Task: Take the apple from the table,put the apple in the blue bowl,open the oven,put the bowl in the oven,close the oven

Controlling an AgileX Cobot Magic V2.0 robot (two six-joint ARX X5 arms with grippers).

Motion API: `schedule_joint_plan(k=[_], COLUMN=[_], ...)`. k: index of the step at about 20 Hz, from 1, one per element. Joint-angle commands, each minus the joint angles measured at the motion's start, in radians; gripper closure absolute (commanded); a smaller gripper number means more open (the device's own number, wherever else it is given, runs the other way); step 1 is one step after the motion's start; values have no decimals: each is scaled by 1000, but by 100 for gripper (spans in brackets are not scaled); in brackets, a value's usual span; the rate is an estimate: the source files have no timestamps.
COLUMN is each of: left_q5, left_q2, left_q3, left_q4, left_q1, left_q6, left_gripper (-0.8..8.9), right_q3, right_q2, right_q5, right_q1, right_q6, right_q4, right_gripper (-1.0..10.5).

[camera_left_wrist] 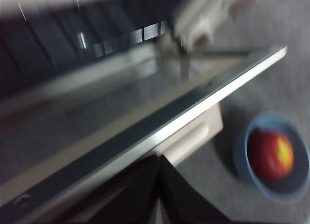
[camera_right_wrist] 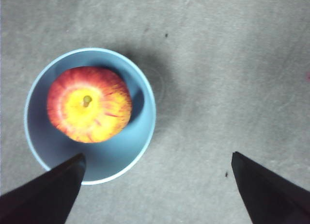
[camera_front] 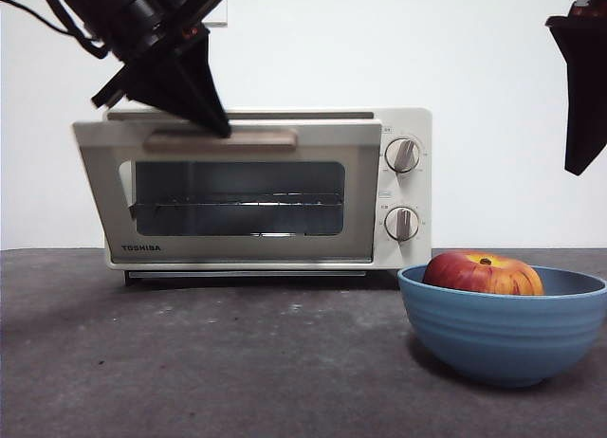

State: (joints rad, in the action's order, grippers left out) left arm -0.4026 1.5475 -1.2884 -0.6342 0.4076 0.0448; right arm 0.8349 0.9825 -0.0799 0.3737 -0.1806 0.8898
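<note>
The red and yellow apple (camera_front: 482, 273) (camera_right_wrist: 89, 104) lies inside the blue bowl (camera_front: 503, 336) (camera_right_wrist: 127, 162), which stands on the table (camera_front: 237, 362) at the front right. The cream oven (camera_front: 408, 258) stands behind, its door (camera_front: 100, 201) tipped a little outward at the top. My left gripper (camera_front: 220, 127) (camera_left_wrist: 159, 158) reaches down from the upper left, jaws shut together, its tip against the beige handle (camera_front: 266, 140) (camera_left_wrist: 193, 136). The left wrist view is blurred and also shows the apple (camera_left_wrist: 271, 153) in the bowl (camera_left_wrist: 242, 161). High above the bowl hangs my right gripper (camera_front: 579, 97) (camera_right_wrist: 157, 158), open and holding nothing.
Two round knobs (camera_front: 403, 155) sit on the oven's right panel. A wire rack (camera_front: 237, 204) shows through the dark door glass. A white wall runs behind the oven. Bare grey table lies in front of the oven and left of the bowl.
</note>
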Motion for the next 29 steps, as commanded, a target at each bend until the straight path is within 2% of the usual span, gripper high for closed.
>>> schedule_joint_plan(k=[1, 7, 11, 14, 19, 29], left_q5=[44, 43, -4, -8, -8, -8], left_q2=[43, 31, -26, -108, -279, -681], left_q3=[6, 6, 6, 6, 40, 383], left_q4=[-62, -209, -195, -153, -122, -131], left_q1=[5, 55, 83, 83, 24, -133], left_q6=[-15, -38, -38, -37, -32, 2], left_gripper=[806, 806, 806, 806, 806, 806], right_q3=[4, 4, 4, 3, -5, -18], right_q2=[9, 9, 10, 10, 67, 324], right_q5=[-10, -85, -131, -132, -130, -132], right_q1=[-11, -56, -74, -75, -75, -74], right_q6=[18, 17, 16, 16, 12, 24], right_q4=[-6, 1, 0, 1, -40, -172], right_gripper=[468, 468, 487, 488, 513, 575])
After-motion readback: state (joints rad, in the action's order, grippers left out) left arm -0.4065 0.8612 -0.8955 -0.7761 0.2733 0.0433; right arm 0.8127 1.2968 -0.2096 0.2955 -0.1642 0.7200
